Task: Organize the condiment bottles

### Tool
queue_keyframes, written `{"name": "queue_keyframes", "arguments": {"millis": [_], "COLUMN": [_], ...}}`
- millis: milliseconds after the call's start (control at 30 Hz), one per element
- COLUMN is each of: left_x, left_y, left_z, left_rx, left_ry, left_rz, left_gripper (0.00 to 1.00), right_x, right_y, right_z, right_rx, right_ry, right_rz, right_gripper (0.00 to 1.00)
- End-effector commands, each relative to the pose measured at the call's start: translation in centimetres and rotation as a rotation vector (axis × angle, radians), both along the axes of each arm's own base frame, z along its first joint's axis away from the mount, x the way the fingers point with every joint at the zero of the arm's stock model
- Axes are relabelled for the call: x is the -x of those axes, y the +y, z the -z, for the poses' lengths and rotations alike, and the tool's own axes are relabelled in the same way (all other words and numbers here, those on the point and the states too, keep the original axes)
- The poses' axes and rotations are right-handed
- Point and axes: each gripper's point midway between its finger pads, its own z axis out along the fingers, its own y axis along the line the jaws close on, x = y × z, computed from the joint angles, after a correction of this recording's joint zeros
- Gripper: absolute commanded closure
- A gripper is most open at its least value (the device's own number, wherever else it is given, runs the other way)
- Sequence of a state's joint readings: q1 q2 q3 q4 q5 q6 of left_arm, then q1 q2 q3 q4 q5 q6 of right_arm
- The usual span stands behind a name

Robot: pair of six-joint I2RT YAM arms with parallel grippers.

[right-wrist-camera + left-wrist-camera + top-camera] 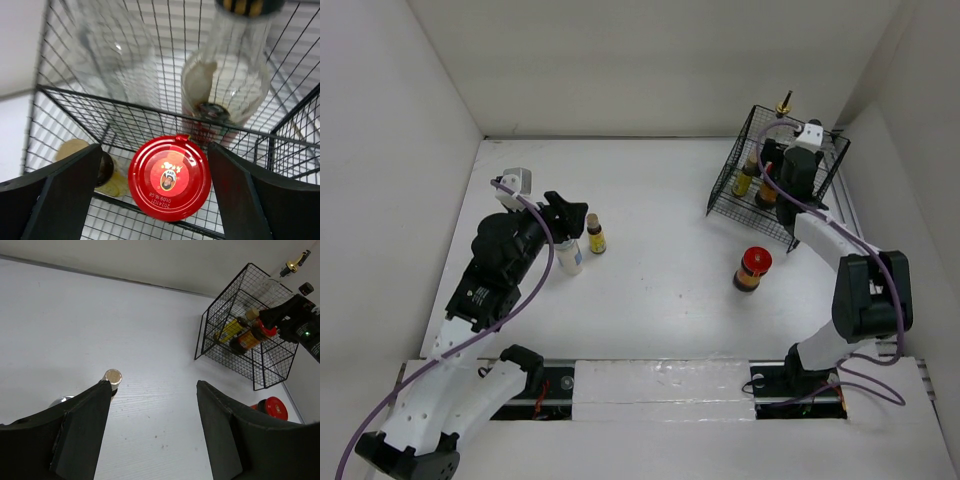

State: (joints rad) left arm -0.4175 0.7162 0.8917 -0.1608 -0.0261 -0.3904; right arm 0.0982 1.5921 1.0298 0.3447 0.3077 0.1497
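Observation:
My left gripper (574,218) (152,386) is open and empty above the table. A white bottle (570,258) and a small yellow bottle (596,236) (113,376) stand just by it. My right gripper (782,180) (154,150) is open inside the black wire basket (725,186) (150,107). Its fingers straddle a red-lidded jar (170,177) with gaps on both sides. In the basket also stand a black-capped clear bottle (225,80), a tall clear bottle (115,55) with a gold spout (783,103) and a yellow bottle (747,176) (75,150). A second red-lidded jar (753,268) (272,407) stands on the table.
White walls close in the table on the left, back and right. The basket (220,347) stands at the back right corner, close to the right wall. The arm bases sit on a rail at the near edge.

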Motion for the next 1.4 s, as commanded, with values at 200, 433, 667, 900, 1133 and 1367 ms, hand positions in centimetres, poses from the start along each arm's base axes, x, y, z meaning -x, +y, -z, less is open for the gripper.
{"name": "queue_keyframes", "arguments": {"millis": [200,433,667,900,1133,1367], "left_x": [0.2,0.8,1.0,1.6,1.8,1.6], "left_y": [-0.2,-0.1,-0.5,-0.2,-0.1,-0.2], "left_z": [-1.2,-2.2,-2.2,-2.9,-3.2,-2.9], "left_rx": [0.018,0.033,0.035,0.046,0.049,0.046], "left_ry": [-0.048,-0.083,-0.082,-0.108,-0.116,-0.108], "left_rz": [0.020,0.029,0.051,0.051,0.051,0.051], "left_gripper": [0.36,0.43,0.46,0.46,0.45,0.45], "right_x": [5.8,15.2,24.6,24.5,22.9,22.0], "right_y": [2.7,7.3,7.1,7.7,8.6,7.5], "right_z": [-12.9,-5.1,1.6,4.1,6.6,5.4], "right_rx": [-0.039,-0.115,-0.120,-0.111,-0.083,-0.058], "right_ry": [-0.263,-0.062,0.310,0.378,0.462,0.395], "right_rz": [-0.049,-0.197,-0.251,-0.225,-0.253,-0.194], "right_gripper": [0.18,0.81,0.06,0.00,0.07,0.49]}}
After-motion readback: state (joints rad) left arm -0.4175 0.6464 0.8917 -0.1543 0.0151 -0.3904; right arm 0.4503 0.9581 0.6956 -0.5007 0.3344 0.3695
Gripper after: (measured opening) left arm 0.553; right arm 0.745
